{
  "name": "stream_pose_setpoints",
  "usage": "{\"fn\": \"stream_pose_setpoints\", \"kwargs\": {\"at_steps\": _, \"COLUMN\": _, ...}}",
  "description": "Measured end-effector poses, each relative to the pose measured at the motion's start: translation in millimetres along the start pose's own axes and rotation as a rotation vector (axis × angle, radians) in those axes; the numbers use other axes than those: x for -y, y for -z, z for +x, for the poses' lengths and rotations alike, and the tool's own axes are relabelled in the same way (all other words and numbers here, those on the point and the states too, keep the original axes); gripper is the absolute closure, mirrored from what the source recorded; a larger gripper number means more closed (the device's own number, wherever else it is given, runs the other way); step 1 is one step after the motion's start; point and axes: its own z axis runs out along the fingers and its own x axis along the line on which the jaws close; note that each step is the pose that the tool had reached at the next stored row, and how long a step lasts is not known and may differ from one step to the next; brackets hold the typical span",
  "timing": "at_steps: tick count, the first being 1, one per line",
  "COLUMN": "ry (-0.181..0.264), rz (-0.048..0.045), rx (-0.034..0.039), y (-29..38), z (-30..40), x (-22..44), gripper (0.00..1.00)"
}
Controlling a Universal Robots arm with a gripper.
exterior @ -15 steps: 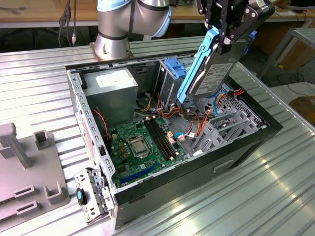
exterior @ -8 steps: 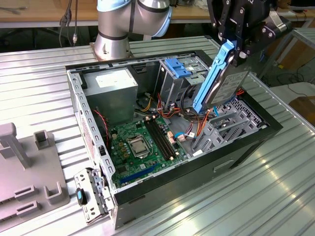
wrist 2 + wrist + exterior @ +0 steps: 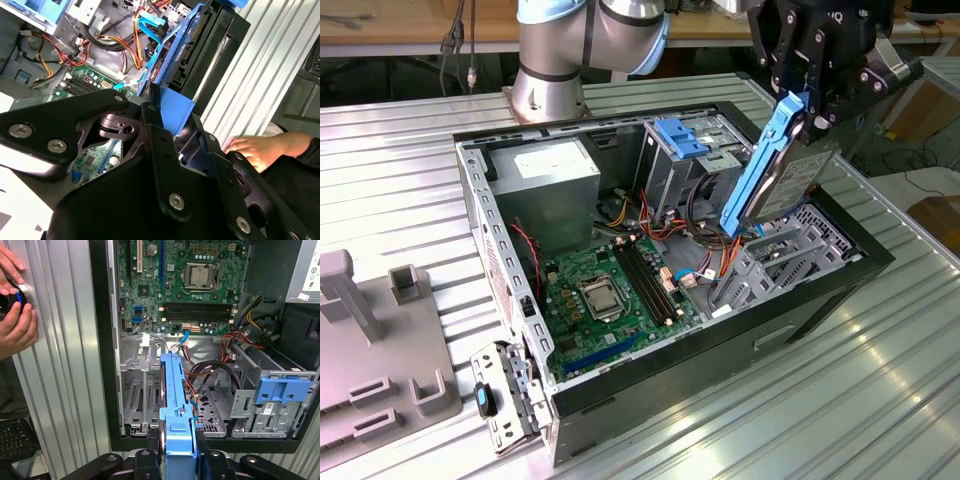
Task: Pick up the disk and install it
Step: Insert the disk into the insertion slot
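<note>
Bright, even light falls from overhead, so in the exterior view the ribbed metal bench [image 3: 840,400] carries pale glare streaks toward five o'clock, and the arm [image 3: 548,85] gleams on its polished base at eleven o'clock. Shadow pools inside the computer case [image 3: 670,365] beneath its near wall, while the disk [image 3: 767,165] shows a vivid, well-lit blue edge. In the first wrist view the bench ribs glare almost white.

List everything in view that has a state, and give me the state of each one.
computer case: on its side, panel off.
disk: gripped on edge, tilted, not seated.
end effector: shut on the disk.
processor: bare, no cooler.
</note>
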Motion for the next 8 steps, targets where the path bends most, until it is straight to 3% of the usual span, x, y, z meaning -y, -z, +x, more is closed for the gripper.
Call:
{"fn": "stream_pose_setpoints", "kwargs": {"at_steps": 3, "ry": -0.001, "rz": 0.0029, "rx": -0.0008, "y": -6.1, "z": 2.9, "x": 2.4, "gripper": 0.63}}
{"fn": "stream_pose_setpoints", "kwargs": {"at_steps": 6, "ry": -0.006, "rz": 0.0030, "rx": -0.0030, "y": -14.1, "z": 3.4, "x": 12.7, "gripper": 0.63}}
{"fn": "stream_pose_setpoints", "kwargs": {"at_steps": 8, "ry": -0.010, "rz": 0.0030, "rx": -0.0048, "y": -16.6, "z": 3.6, "x": 15.7, "gripper": 0.63}}
